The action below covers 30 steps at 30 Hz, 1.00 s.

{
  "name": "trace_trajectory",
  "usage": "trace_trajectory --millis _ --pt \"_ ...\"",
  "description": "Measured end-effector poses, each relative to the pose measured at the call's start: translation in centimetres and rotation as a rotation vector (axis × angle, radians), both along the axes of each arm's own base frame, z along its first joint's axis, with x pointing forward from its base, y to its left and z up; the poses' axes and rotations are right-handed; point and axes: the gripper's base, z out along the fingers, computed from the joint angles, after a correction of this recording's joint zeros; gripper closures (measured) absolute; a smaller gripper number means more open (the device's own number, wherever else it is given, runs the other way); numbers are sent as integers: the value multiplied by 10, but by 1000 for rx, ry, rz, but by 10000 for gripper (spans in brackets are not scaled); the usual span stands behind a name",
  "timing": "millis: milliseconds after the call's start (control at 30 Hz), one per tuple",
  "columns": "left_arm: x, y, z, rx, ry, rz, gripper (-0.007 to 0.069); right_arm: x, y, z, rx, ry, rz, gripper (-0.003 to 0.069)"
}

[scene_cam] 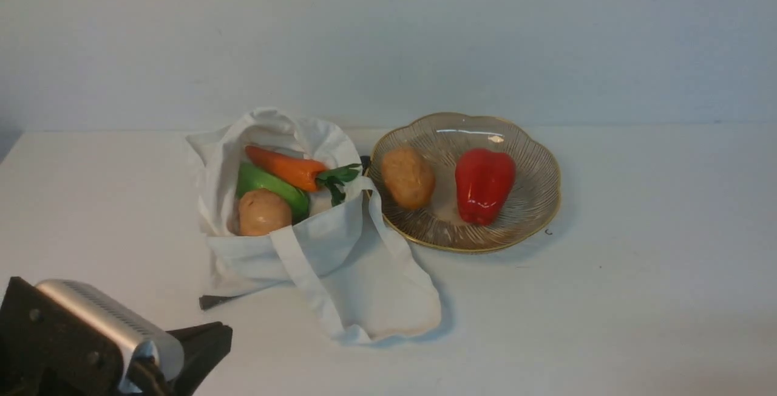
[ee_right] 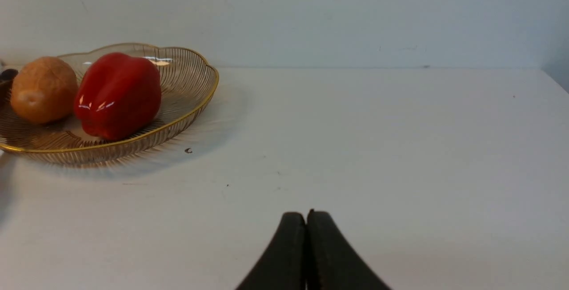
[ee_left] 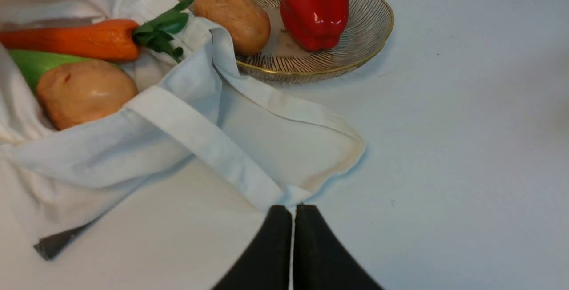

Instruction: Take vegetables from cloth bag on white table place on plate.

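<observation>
The cloth bag (scene_cam: 315,244) lies open on the white table (scene_cam: 637,262). In it are an orange carrot (scene_cam: 285,168), a green pepper (scene_cam: 267,182) and a tan potato (scene_cam: 262,212). To its right, the gold-rimmed glass plate (scene_cam: 537,201) holds a second potato (scene_cam: 408,177) and a red pepper (scene_cam: 484,184). My left gripper (ee_left: 293,212) is shut and empty, just short of the bag's front strap (ee_left: 209,143); it shows at the lower left of the front view (scene_cam: 221,332). My right gripper (ee_right: 306,216) is shut and empty over bare table, right of the plate (ee_right: 186,107).
A dark grey strip (scene_cam: 212,302) pokes out from under the bag's front left corner. A small dark object (scene_cam: 364,162) sits between bag and plate at the back. A pale wall (scene_cam: 388,37) rises behind the table.
</observation>
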Motion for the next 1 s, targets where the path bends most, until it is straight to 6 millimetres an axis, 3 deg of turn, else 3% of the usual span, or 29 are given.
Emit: trace_trajectory --millis 300,633,833,1000 --pt "-15 16 -5 8 -90 8 629 0 0 0 1 0 0 673" --pt "-45 62 -42 27 -291 350 629 0 0 0 2 0 0 673" --pt "-49 71 -55 42 -308 495 629 0 0 0 2 0 0 673" --pt "-49 71 -59 54 -280 483 629 0 0 0 2 0 0 673"
